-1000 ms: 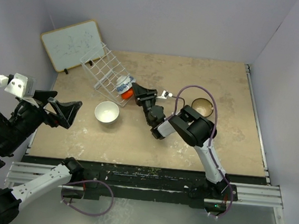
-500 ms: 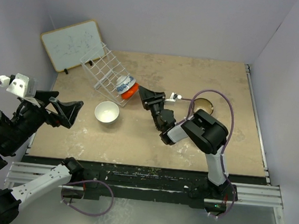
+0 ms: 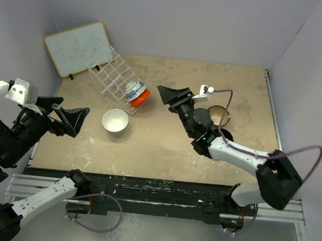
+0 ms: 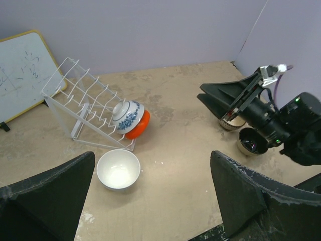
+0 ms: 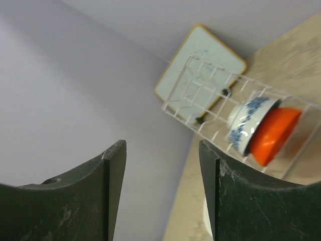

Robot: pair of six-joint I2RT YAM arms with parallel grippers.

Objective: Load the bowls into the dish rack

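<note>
The white wire dish rack [image 3: 111, 76] stands at the back left, tilted. The blue-and-white bowl [image 3: 133, 87] and the orange-red bowl [image 3: 142, 97] sit on edge side by side at its right end, as the left wrist view [image 4: 126, 114] and the right wrist view [image 5: 248, 120] also show. The white bowl [image 3: 115, 120] stands upright on the table in front of the rack. The brown bowl [image 3: 222, 110] and the black bowl [image 4: 252, 141] sit at the right, beside my right arm. My right gripper [image 3: 166, 92] is open and empty, raised to the right of the rack. My left gripper [image 3: 64, 117] is open and empty, high over the left edge.
A wood-framed whiteboard [image 3: 78, 47] leans on the back left wall behind the rack. Purple walls close in the table on three sides. My right arm [image 3: 232, 153] stretches across the right half of the table.
My right gripper has drawn back to the right, away from the orange-red bowl in the rack, and the arm has stretched out. The left arm has not moved.
</note>
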